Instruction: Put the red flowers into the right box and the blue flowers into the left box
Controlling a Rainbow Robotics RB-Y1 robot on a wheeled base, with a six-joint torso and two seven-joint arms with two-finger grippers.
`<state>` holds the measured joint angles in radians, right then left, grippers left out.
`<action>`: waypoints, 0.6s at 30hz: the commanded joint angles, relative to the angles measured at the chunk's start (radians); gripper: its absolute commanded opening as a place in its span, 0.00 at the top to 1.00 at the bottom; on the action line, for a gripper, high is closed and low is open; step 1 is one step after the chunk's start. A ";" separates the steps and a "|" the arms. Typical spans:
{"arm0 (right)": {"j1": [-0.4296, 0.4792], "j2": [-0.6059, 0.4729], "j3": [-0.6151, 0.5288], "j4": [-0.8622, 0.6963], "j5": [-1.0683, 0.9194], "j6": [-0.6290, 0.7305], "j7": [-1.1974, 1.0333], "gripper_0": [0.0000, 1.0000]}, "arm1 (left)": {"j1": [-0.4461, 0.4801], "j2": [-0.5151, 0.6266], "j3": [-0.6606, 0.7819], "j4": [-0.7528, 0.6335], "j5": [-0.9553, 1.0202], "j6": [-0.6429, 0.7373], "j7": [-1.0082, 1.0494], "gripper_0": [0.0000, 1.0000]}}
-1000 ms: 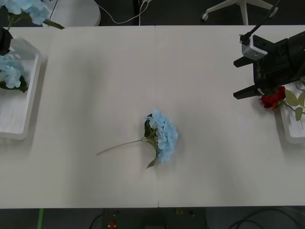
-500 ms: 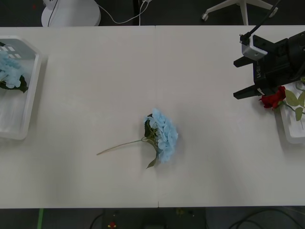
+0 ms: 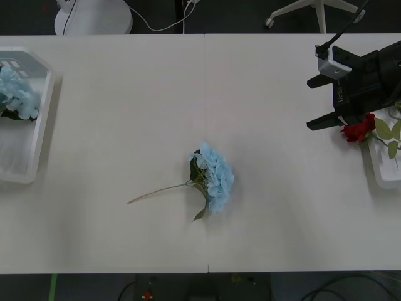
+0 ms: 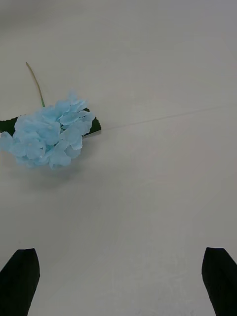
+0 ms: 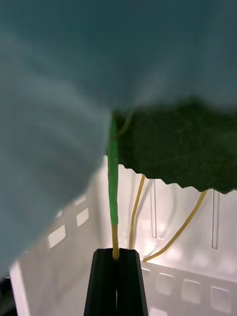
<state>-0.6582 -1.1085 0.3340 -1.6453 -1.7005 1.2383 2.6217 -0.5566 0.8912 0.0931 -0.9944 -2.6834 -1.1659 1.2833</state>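
Evidently the left gripper (image 5: 117,254) pinches a blue flower's stem (image 5: 113,182) above the left box (image 5: 192,291) for release; right gripper (image 3: 332,99) spread, idle.

pale-blue cluster (image 3: 213,177) mid-table, another (image 3: 17,98) in left box (image 3: 34,147)

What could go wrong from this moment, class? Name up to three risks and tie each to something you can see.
1. The left gripper is shut on a thin blue flower stem above the left box; it could slip or drop outside.
2. A red flower lies over the rim of the right box, beside the open right gripper, which might knock it out.
3. The blue flower mid-table may be missed.
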 commanded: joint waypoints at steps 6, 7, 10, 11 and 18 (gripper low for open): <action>-0.038 -0.045 0.000 -0.019 -0.008 -0.005 0.029 0.05 | -0.008 0.048 -0.050 0.002 -0.010 0.091 -0.110 0.03; -0.038 -0.045 0.000 -0.019 -0.008 -0.005 0.029 0.05 | -0.008 0.049 -0.041 0.000 -0.010 0.092 -0.125 0.00; -0.038 -0.045 0.000 -0.019 -0.008 -0.005 0.029 0.05 | -0.016 0.049 0.022 -0.012 -0.010 0.086 -0.167 0.00; -0.038 -0.045 0.000 -0.019 -0.008 -0.005 0.029 0.05 | -0.020 0.049 0.047 -0.026 -0.010 0.078 -0.193 0.00; -0.038 -0.045 0.000 -0.019 -0.008 -0.005 0.029 0.05 | -0.020 0.049 0.194 -0.267 0.013 -0.115 -0.371 0.00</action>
<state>-0.6582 -1.1085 0.3340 -1.6453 -1.7005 1.2383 2.6218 -0.5565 0.8912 0.2241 -1.1252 -2.6823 -1.2120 1.0198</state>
